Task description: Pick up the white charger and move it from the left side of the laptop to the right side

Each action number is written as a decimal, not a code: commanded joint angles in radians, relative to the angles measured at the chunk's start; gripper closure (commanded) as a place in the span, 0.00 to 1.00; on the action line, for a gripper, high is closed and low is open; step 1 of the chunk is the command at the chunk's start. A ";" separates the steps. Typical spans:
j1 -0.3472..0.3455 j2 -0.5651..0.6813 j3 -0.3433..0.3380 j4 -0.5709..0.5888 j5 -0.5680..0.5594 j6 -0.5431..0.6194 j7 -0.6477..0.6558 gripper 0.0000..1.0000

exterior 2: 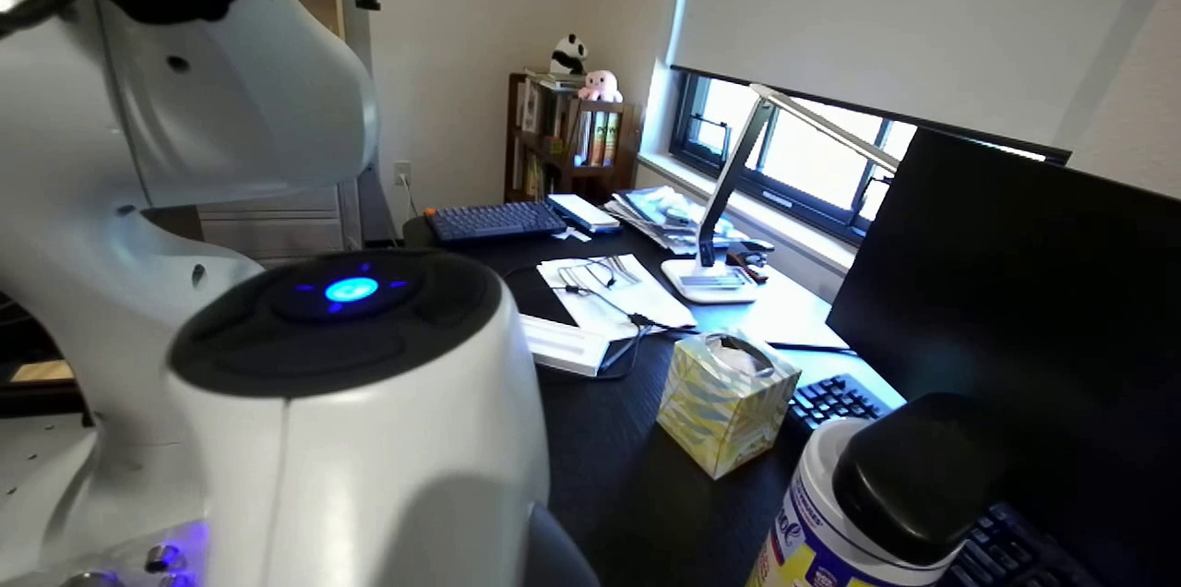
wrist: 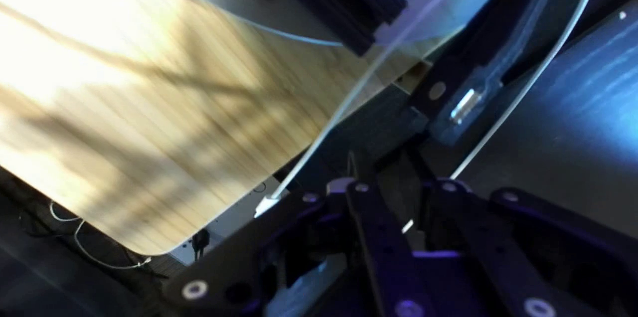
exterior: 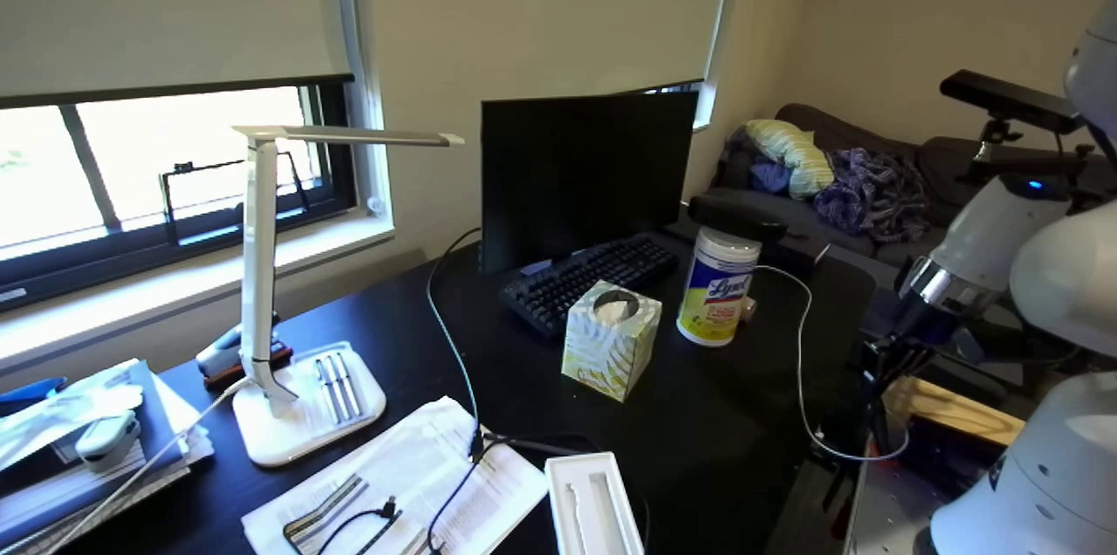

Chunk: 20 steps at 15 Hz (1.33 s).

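Observation:
A small pale block, apparently the white charger (exterior: 748, 309), lies on the black desk at the laptop's right, partly hidden by a canister. Its thin white cable (exterior: 803, 346) runs across the desk, over the edge and down by my gripper. The laptop shows its dark screen (exterior: 585, 180) and black keyboard (exterior: 602, 276). In the wrist view my gripper (wrist: 390, 160) is open part way, with a dark gap between its fingers and no block there. One cable strand (wrist: 518, 102) passes behind the jaws; a white connector (wrist: 267, 204) hangs left of them.
The Lysol canister (exterior: 717, 284) and tissue box (exterior: 611, 337) stand in front of the keyboard. Papers, a white tray (exterior: 593, 503) and a white lamp (exterior: 262, 276) occupy the desk's near left. A wooden board (wrist: 149, 132) lies below the gripper, near the desk edge.

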 commanded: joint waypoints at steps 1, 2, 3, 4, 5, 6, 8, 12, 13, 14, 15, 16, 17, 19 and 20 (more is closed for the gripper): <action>-0.228 -0.007 0.249 0.040 0.076 0.011 -0.099 0.48; -0.295 0.008 0.336 0.049 0.103 0.010 -0.149 0.41; -0.355 0.021 0.416 0.063 0.112 0.008 -0.178 0.35; -0.400 0.024 0.491 0.072 0.087 0.005 -0.169 0.30; -0.439 0.039 0.559 0.083 0.066 0.004 -0.171 0.22; -0.462 0.043 0.610 0.089 0.042 0.001 -0.153 0.16; -0.464 0.040 0.694 0.098 -0.022 0.002 -0.125 0.03; -0.339 -0.020 0.745 0.072 -0.114 0.002 -0.048 0.00; -0.292 -0.035 0.735 0.060 -0.065 0.001 -0.090 0.00; -0.245 -0.054 0.742 0.048 -0.064 0.001 -0.060 0.00; -0.195 -0.063 0.743 0.046 -0.062 0.001 -0.049 0.00; -0.154 -0.053 0.761 0.032 -0.060 0.002 -0.040 0.00; -0.114 -0.053 0.776 0.028 -0.059 0.001 -0.046 0.00; -0.023 -0.056 0.821 0.014 -0.059 0.001 -0.029 0.00; 0.020 -0.079 0.848 0.001 -0.059 0.004 -0.024 0.00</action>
